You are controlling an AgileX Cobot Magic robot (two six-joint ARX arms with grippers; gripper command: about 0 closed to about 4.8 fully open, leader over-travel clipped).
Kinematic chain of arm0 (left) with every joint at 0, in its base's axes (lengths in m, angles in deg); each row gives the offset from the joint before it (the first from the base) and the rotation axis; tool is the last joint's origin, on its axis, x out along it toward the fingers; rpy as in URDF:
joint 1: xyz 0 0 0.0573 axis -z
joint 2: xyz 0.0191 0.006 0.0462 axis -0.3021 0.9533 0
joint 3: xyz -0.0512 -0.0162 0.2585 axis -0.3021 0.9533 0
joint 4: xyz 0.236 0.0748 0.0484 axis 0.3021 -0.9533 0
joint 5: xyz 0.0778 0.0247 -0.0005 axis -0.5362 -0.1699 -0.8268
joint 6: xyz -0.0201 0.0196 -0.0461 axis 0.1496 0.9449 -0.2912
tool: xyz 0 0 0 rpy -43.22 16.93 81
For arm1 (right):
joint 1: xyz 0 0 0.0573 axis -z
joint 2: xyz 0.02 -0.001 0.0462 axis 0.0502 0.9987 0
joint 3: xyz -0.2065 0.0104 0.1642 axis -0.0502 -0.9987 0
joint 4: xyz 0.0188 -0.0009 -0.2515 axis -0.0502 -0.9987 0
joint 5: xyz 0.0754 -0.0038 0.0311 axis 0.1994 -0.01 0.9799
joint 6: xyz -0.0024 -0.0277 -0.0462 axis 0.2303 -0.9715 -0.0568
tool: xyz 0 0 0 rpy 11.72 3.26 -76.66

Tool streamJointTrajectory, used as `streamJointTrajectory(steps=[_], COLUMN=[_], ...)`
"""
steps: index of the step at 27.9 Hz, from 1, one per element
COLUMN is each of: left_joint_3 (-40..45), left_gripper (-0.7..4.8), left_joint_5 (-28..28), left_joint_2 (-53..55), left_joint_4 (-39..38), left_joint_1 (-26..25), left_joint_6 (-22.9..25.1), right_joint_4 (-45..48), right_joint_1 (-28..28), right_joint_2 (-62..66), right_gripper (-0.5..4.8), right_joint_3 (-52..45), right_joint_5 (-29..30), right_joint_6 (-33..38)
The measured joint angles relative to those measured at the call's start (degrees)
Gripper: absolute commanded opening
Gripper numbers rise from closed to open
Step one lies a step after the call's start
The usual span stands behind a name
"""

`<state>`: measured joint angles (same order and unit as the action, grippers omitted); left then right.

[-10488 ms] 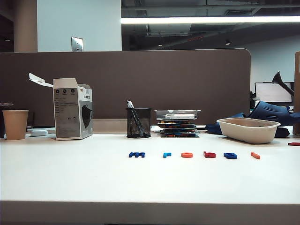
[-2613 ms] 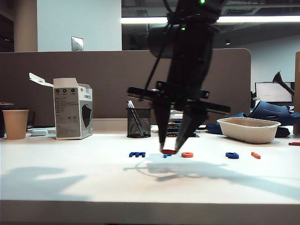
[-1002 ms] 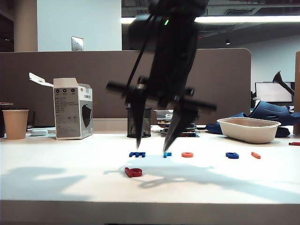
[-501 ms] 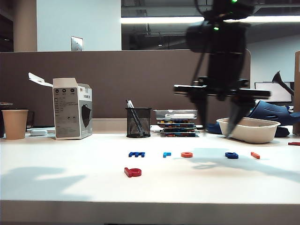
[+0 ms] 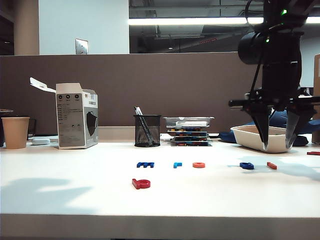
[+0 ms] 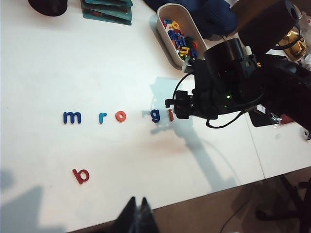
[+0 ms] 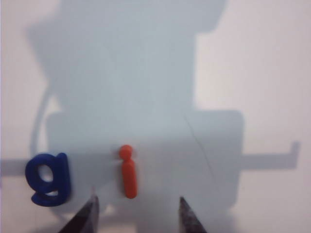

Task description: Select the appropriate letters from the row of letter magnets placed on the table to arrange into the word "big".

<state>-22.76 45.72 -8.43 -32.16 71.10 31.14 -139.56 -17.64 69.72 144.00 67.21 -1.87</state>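
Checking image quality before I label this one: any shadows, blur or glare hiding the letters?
Right wrist view: the arm's shadow covers the orange i and blue g, both sharp. Exterior view: letters tiny, ceiling strip light blown out. Left wrist view: red b clear, mild shadows.

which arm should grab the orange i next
Right, most likely: its open pincer hangs just above the orange i. The left pincer sits far off, near the table's front edge.

brown partition (image 5: 150, 85) | pale wall (image 5: 85, 25) | ceiling strip light (image 5: 190, 21)
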Motion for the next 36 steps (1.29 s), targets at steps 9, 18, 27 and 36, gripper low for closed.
streamJointTrajectory(steps=[9,18,27,36], left_joint_3=[0.00,0.00,0.00,0.00], left_gripper=[-0.05,-0.05,-0.05,-0.05], left_joint_5=[0.02,0.00,0.02,0.00], left_joint_2=[0.00,-0.02,0.00,0.00], left_joint_4=[0.00,0.00,0.00,0.00], left_joint_1=[0.00,0.00,0.00,0.00], left_joint_6=[0.00,0.00,0.00,0.00], right_joint_4=[-0.15,0.76,1.05,-1.31], right_joint_1=[-0.17,-0.07,-0.09,-0.55], right_joint_2=[4.87,5.51,5.44,-0.59], right_gripper=[1.98,-0.10,-0.07,-0.08], right_joint_3=[0.09,0.42,0.48,-0.26], right_joint_5=[0.39,0.76,0.92,4.33], right_joint_6=[-0.42,-0.46,-2.47,-2.84])
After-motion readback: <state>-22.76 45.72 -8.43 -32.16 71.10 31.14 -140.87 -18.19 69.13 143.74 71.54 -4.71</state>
